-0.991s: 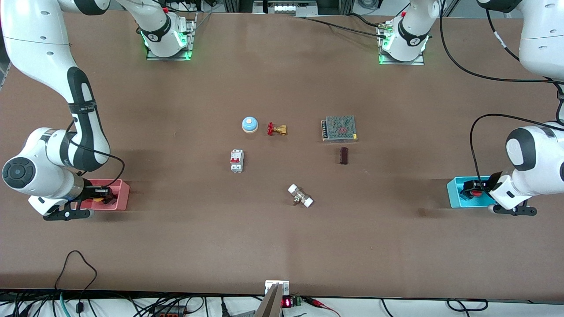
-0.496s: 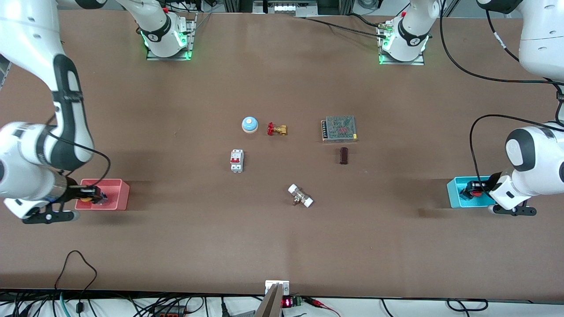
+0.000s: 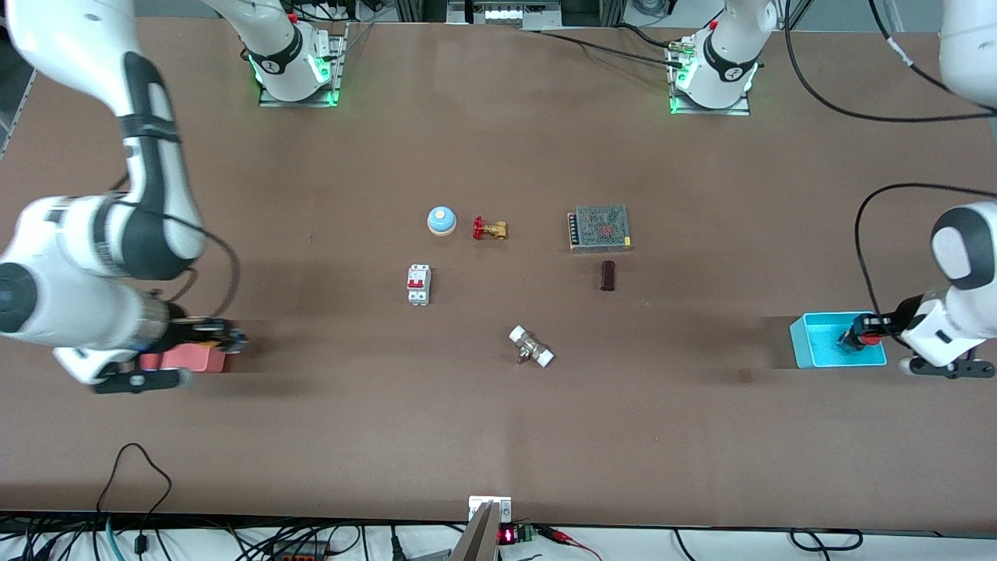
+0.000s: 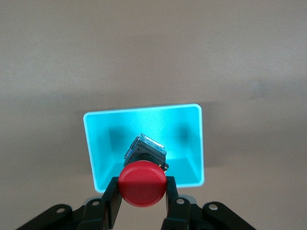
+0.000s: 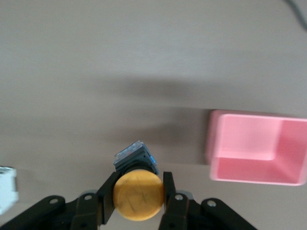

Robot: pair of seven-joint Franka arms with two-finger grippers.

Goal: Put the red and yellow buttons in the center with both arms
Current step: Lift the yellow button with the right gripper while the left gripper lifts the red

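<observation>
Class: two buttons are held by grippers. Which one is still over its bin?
The red button, in the left gripper, hangs over the cyan bin; the yellow button has cleared the pink bin.

Red button (image 4: 142, 183), round mushroom cap on stubby dark body, is hanging pinched by its cap in left gripper (image 4: 142, 201), up over the cyan bin (image 4: 192, 143) at left arm's end of table. Yellow button (image 5: 138, 195), same build w/ yellow-orange cap, is sitting clamped in right gripper (image 5: 138, 203), held over bare tabletop (image 5: 96, 72) just beside the pink bin (image 5: 259, 158), body pointing down twd table.
</observation>
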